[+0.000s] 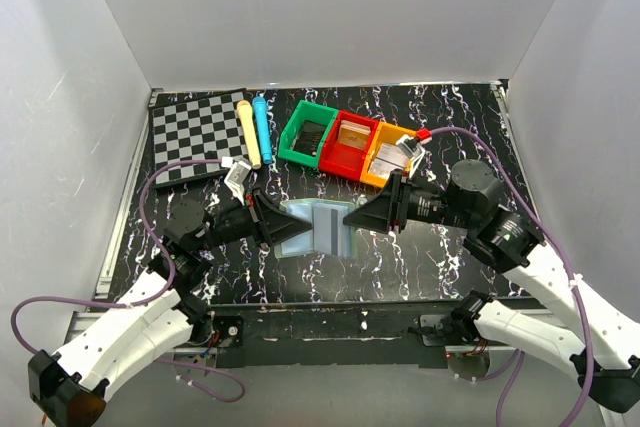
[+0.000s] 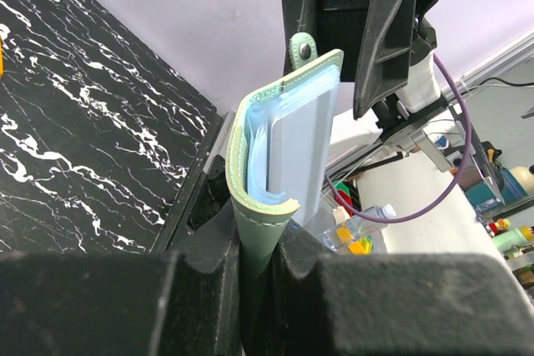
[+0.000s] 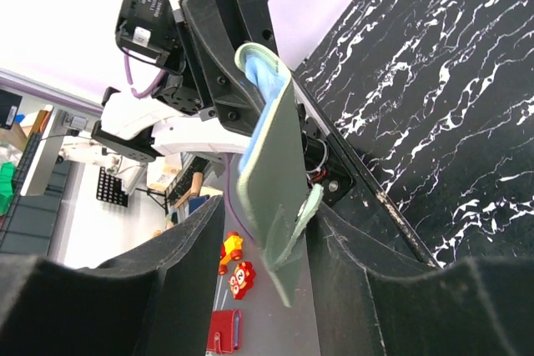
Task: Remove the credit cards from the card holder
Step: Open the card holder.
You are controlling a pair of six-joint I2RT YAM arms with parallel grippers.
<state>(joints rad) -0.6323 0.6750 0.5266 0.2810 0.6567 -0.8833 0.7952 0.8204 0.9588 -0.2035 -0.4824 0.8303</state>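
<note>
Left fingers clamp the folded edge of the card holder, held mid-frame above the table, while right fingers are part open at its outer panel, so brace left and peel gently until the credit cards come out.

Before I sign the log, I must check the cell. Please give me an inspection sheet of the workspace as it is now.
Surface: black marbled table; chequered mat at far left.
Job's things: holder held in left pincer; cards seen in the bins too.
Clutter: green bin, red bin, orange bin in a row; yellow stick beside blue stick.
Pincers: left pincer shut on holder, right pincer part open at its edge.
Cables: purple left cable and right cable loop free.
Surroundings: white walls.
</note>
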